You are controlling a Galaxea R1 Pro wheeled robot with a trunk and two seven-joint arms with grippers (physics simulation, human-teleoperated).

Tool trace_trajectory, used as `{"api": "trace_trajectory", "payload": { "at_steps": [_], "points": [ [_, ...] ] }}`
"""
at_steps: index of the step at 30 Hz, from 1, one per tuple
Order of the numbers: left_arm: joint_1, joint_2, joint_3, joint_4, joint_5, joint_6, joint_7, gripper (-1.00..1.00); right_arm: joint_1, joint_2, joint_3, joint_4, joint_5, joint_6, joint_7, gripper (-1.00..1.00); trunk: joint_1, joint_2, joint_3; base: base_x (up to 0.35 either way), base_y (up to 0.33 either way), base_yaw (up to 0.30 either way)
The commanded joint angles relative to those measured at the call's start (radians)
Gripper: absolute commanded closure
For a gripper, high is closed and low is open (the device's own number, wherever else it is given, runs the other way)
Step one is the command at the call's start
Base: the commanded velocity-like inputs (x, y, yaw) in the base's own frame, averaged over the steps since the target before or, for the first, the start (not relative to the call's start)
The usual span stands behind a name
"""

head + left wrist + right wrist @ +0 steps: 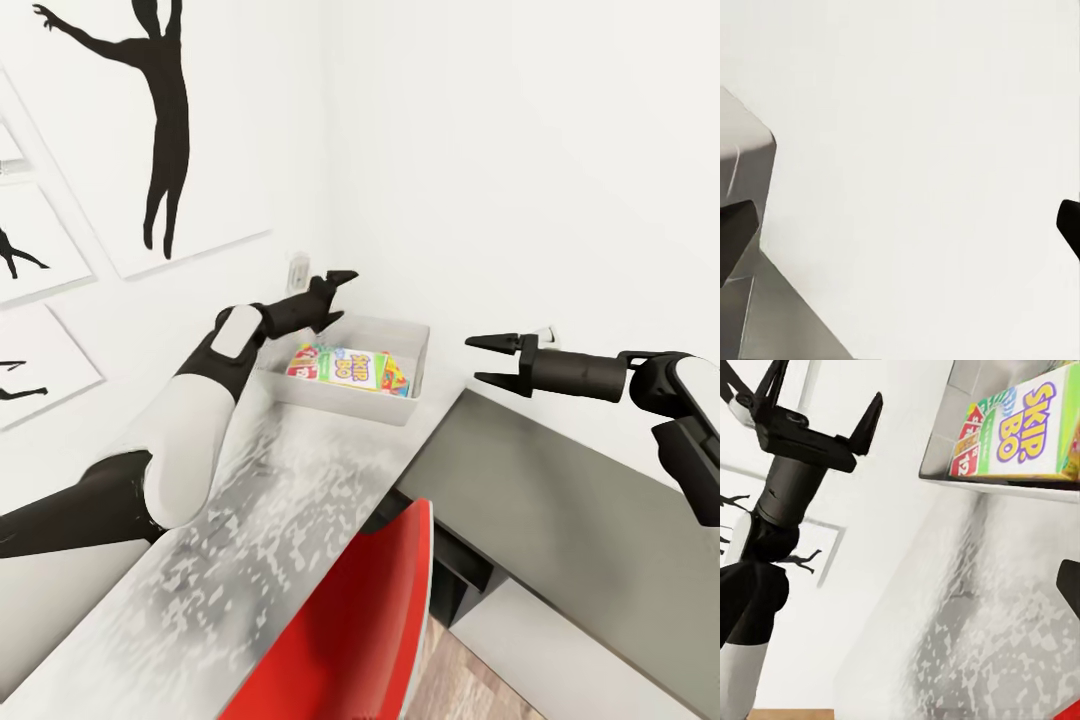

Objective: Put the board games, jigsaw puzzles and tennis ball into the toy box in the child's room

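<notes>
At the table [300, 520], a red chair [350, 640] fronts the toy box [415, 375].

I see the table [300, 520], light grey and speckled, bearing the toy box [400, 408] just below my left gripper [335, 292].

Bright, even render light — walls nearly blown white, table [230, 560] top speckled with noise.

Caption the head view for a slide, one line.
Both grippers, left and right, hover open beside the toy box, which holds a colourful game box on the table.
</notes>
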Motion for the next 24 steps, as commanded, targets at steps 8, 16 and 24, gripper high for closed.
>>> {"api": "trace_trajectory", "payload": {
  "at_steps": [8,16,24],
  "points": [
    [0.001,-0.001,0.008,-0.11,-0.003,0.089,-0.012,-1.0,-0.001,0.003,0.002,0.0,-0.007,0.0,-0.01,-1.0,0.0,-0.001,-0.001,-0.141,0.0,0.0],
    [0.001,-0.001,0.008,-0.118,-0.002,0.095,-0.012,-1.0,-0.001,0.003,0.002,0.0,-0.005,-0.002,-0.01,-1.0,0.0,-0.001,-0.001,-0.152,0.0,0.0],
    [0.003,-0.001,0.008,-0.118,-0.002,0.095,-0.012,-1.0,-0.001,0.006,0.002,0.0,-0.005,-0.001,-0.008,-1.0,0.0,-0.001,-0.001,-0.016,0.0,0.0]
  ]
}}
